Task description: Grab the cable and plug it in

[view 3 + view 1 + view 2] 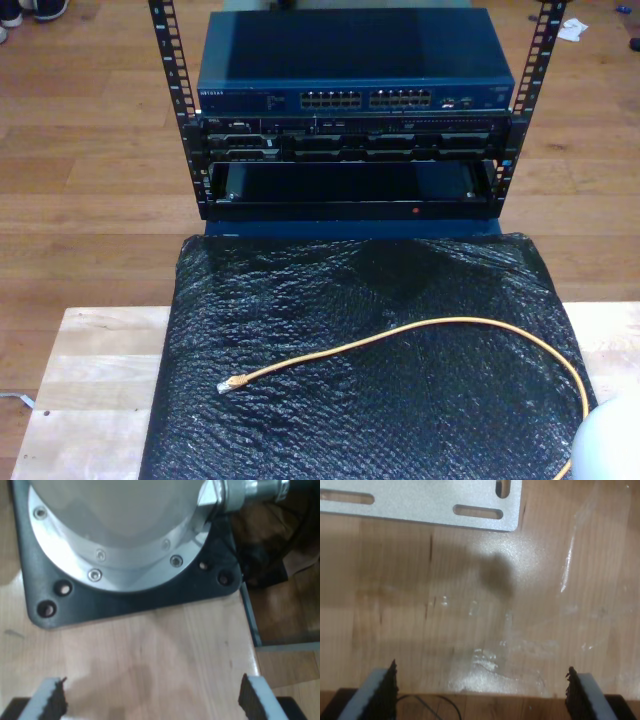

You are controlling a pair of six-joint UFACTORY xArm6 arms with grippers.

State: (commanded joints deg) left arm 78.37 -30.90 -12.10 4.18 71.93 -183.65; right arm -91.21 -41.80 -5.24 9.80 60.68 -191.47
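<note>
The orange-yellow cable (440, 323) lies in a long curve on a black bubble-wrap mat (330, 290) in the exterior view. Its small clear plug (226, 385) rests towards that view's lower left. Beyond the mat, a blue network switch (350, 60) with two blocks of ports (366, 100) sits in a rack. My first gripper (152, 700) is open over bare wooden table, facing an arm's base. My second gripper (480, 692) is open too, over wood, with nothing between its fingers.
In front of my first gripper, a black base plate (125, 600) carries a bolted aluminium flange (125, 565), and the table edge (250, 625) drops to the floor. A slotted metal plate (420, 507) lies ahead of my second gripper. A white arm part (610, 440) shows at the exterior view's lower right.
</note>
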